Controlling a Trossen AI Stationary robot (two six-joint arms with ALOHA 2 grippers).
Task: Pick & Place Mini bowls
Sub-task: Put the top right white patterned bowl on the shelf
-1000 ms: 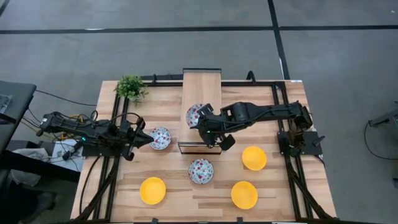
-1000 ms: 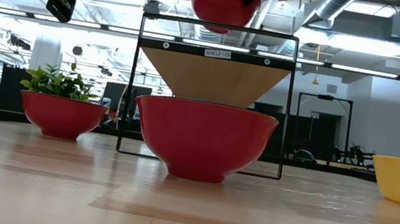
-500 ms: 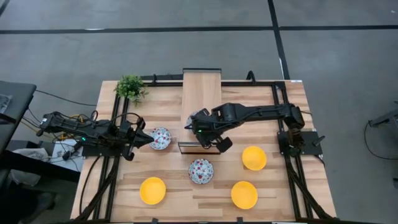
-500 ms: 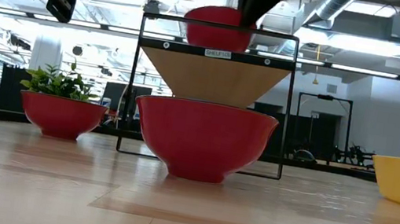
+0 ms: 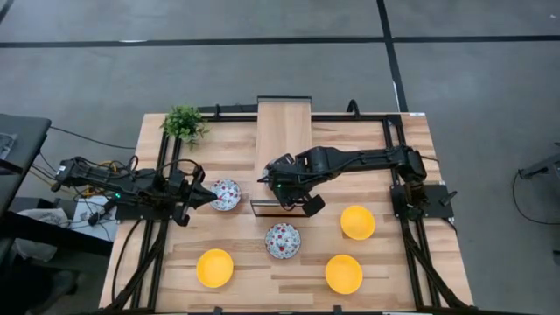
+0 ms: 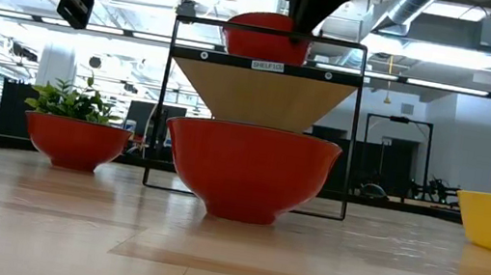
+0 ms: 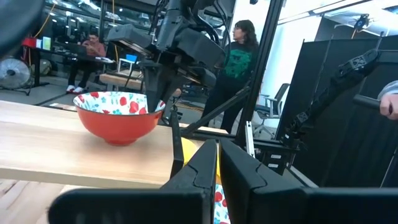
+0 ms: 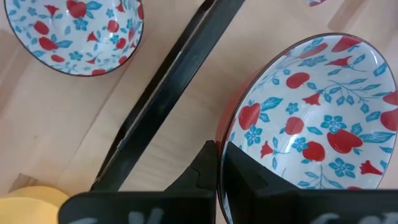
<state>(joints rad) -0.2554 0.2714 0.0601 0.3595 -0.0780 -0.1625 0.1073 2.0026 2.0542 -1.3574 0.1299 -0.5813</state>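
One bowl [image 6: 267, 35] sits on the shelf [image 6: 266, 64] (another bowl [image 6: 248, 171] on the table before it).

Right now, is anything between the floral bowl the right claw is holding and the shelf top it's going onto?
Nothing visible. The right claw is shut on the rim of the floral bowl, which already looks to be sitting on the wooden shelf. The shelf top beside it is bare.

Bright, even overhead light (low view backlit, glary)
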